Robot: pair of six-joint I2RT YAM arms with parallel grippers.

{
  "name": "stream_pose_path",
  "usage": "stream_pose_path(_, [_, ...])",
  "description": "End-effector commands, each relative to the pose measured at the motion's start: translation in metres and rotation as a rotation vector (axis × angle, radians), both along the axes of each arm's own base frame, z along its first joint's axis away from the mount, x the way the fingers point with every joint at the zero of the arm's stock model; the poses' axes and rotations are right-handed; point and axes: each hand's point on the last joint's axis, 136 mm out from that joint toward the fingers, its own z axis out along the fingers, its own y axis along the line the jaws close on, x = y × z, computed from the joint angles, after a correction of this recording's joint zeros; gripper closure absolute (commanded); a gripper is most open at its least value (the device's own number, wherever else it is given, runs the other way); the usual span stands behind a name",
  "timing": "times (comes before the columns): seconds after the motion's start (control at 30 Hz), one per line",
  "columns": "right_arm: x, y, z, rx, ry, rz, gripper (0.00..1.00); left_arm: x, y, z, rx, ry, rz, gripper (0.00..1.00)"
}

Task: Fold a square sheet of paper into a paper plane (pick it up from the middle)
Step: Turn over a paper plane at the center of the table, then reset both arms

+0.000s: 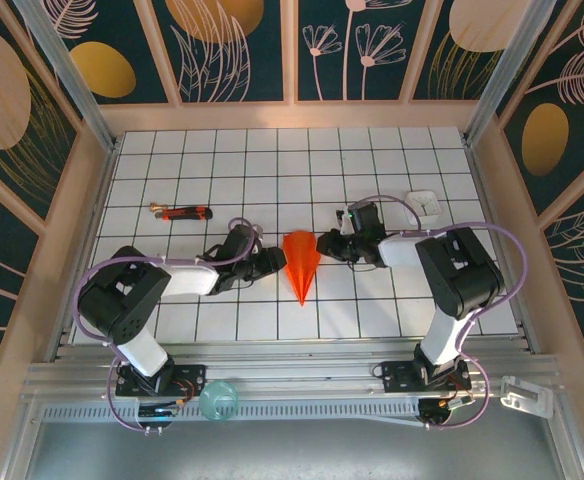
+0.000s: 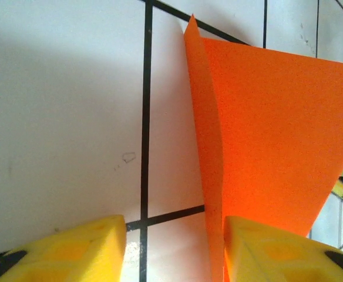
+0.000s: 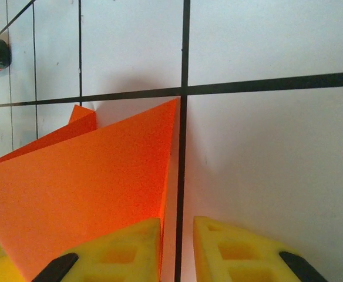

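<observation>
With the left gripper (image 1: 275, 262) half open and the right gripper (image 1: 330, 248) barely ajar around a wing edge, neither pinching the paper plane (image 1: 301, 262), both should probably draw straight back so nothing snags the folds.

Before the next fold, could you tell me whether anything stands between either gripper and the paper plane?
Nothing visible does. The left gripper and right gripper flank the paper plane directly; the red-and-black tool and white square lie well away.
</observation>
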Motion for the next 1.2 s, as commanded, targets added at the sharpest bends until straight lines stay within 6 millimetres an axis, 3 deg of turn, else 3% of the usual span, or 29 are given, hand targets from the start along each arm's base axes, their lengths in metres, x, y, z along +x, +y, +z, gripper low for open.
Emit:
stream_pose_path(0.0, [0.010,-0.004,0.032,0.009,-0.066,-0.001,0.77,0.013,0.004,0.021,0.033,-0.057,0.004,0.47])
stream_pose_path(0.2, [0.023,-0.045,0.058,-0.120,-0.162,-0.105,0.74,0.027,0.019,0.059,0.059,-0.173,0.031,0.32])
stream_pose_path(0.3, [0.034,-0.079,0.078,-0.259,-0.254,-0.215,0.70,0.037,0.045,0.086,0.103,-0.278,0.091,0.26])
stream_pose_path(0.4, [0.043,-0.123,0.101,-0.417,-0.355,-0.368,0.57,0.046,0.087,0.113,0.213,-0.403,0.189,0.18])
stream_pose_path(0.53, [0.047,-0.193,0.115,-0.638,-0.452,-0.601,0.22,0.052,0.157,0.148,0.450,-0.576,0.366,0.02])
stream_pose_path(0.6, [0.044,-0.223,0.112,-0.723,-0.475,-0.701,0.03,0.050,0.190,0.157,0.581,-0.627,0.444,0.01])
stream_pose_path(0.73, [0.037,-0.273,0.089,-0.843,-0.466,-0.844,0.01,0.043,0.245,0.154,0.803,-0.668,0.580,0.01])
stream_pose_path(0.83, [0.039,-0.285,0.082,-0.906,-0.528,-0.831,0.01,0.043,0.272,0.135,0.854,-0.673,0.628,0.01])
stream_pose_path(0.9, [0.042,-0.281,0.078,-0.880,-0.589,-0.790,0.01,0.049,0.289,0.127,0.867,-0.634,0.658,0.01])
stream_pose_path(1.07, [0.045,-0.274,0.086,-0.806,-0.755,-0.740,0.02,0.060,0.302,0.099,0.784,-0.689,0.640,0.01])
stream_pose_path(1.17, [0.046,-0.274,0.099,-0.718,-0.842,-0.743,0.02,0.070,0.302,0.105,0.760,-0.749,0.624,0.01])
